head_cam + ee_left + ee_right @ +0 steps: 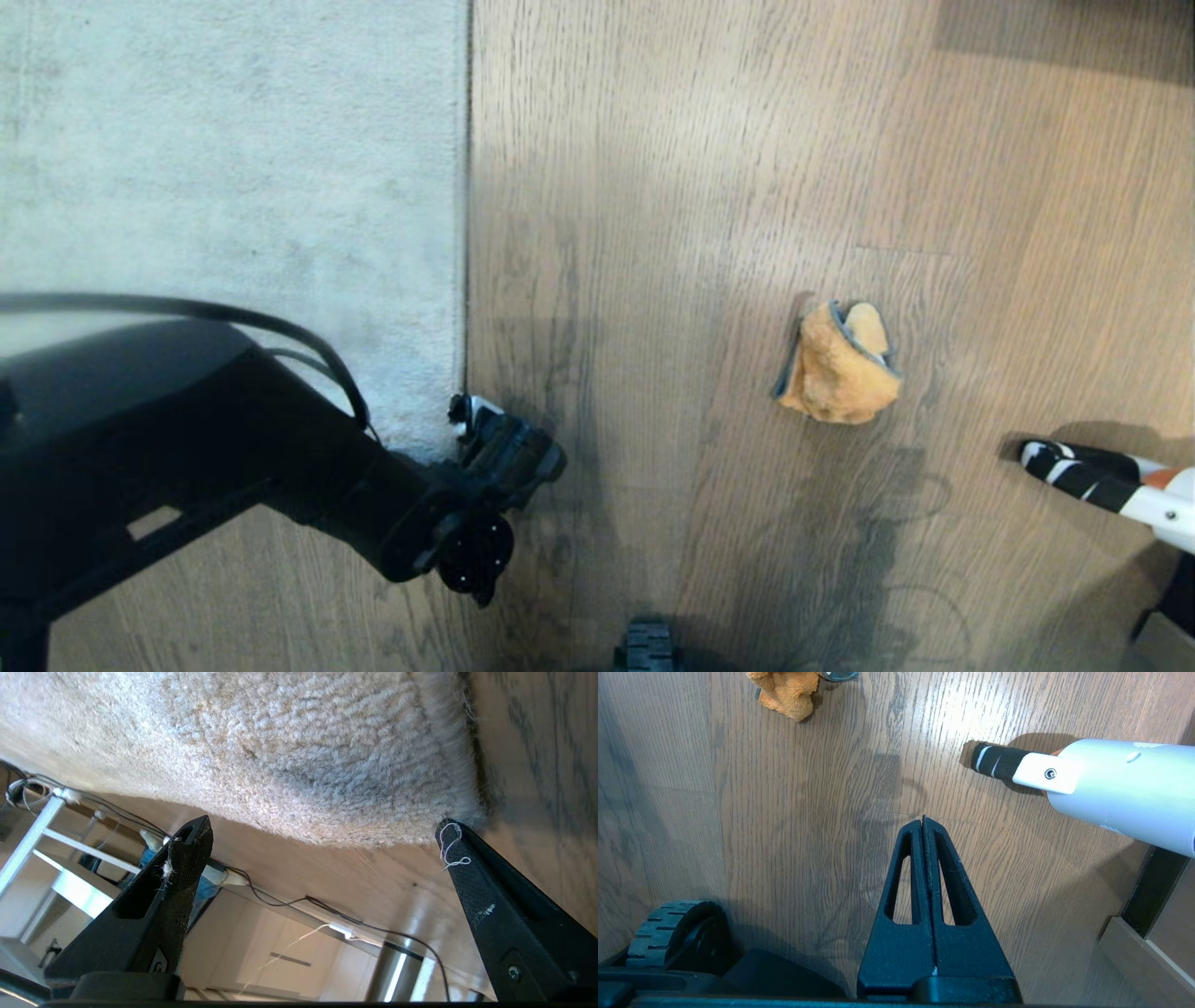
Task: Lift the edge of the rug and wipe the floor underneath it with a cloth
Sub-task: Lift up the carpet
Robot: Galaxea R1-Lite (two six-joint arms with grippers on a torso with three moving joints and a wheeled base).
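The pale rug (pixel 233 187) lies flat on the floor (pixel 653 233), its edge (pixel 466 233) running straight away from me. My left gripper (pixel 467 415) hangs low at the rug's near corner. In the left wrist view the left gripper (pixel 324 823) is open wide with nothing between its fingers, and one fingertip (pixel 451 835) is right at the rug's rounded corner (pixel 448 807). The fluffy orange cloth (pixel 840 364) lies crumpled on bare planks to the right and shows in the right wrist view too as the cloth (pixel 789 690). My right gripper (pixel 923 819) is shut and empty above the floor.
A white tube with a black striped tip (pixel 1102 481) reaches in from the right, close to the cloth. A base wheel (pixel 672 931) sits beside my right arm. Cables (pixel 327 905) and white furniture (pixel 42 840) lie beyond the rug in the left wrist view.
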